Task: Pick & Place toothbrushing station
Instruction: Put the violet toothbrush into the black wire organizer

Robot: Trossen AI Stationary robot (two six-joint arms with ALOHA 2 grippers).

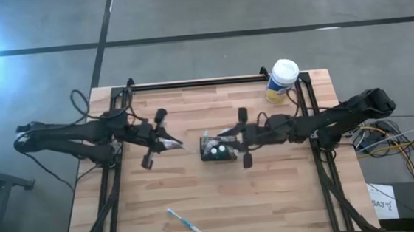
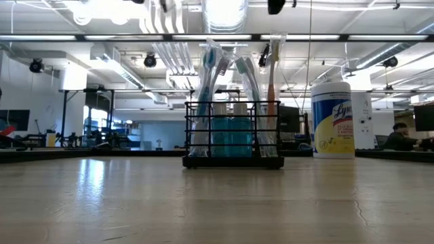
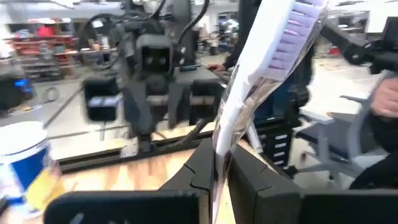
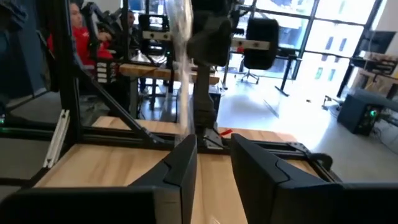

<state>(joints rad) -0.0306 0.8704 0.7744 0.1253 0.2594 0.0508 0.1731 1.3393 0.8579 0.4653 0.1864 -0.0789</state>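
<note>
The toothbrushing station [image 2: 234, 135], a small black slotted holder, stands on the table's middle with several wrapped toothbrushes and blue bottles upright in it; it also shows in the high view [image 1: 217, 151]. My left gripper [image 1: 173, 142] is left of it, shut on a clear-wrapped toothbrush [image 3: 273, 68] with pale purple bristles. My right gripper [image 1: 222, 135] is over the holder from the right, and its fingers stand open [image 4: 214, 155]. A blurred clear wrapper [image 4: 182, 74] rises just beyond them. Neither gripper shows in the low view. My left gripper pinches the wrapped toothbrush's lower handle part [image 3: 217, 163] between its two fingers. The brush rises tilted from the fingers, bristle end [image 3: 300, 25] farthest out, lifted clear of the table.
A yellow canister with a white cap [image 1: 282, 80] stands at the table's far right corner. A loose blue-and-white toothbrush [image 1: 186, 223] lies near the front edge. Bare wood lies around the holder. A person sits in the room behind [image 2: 400, 135].
</note>
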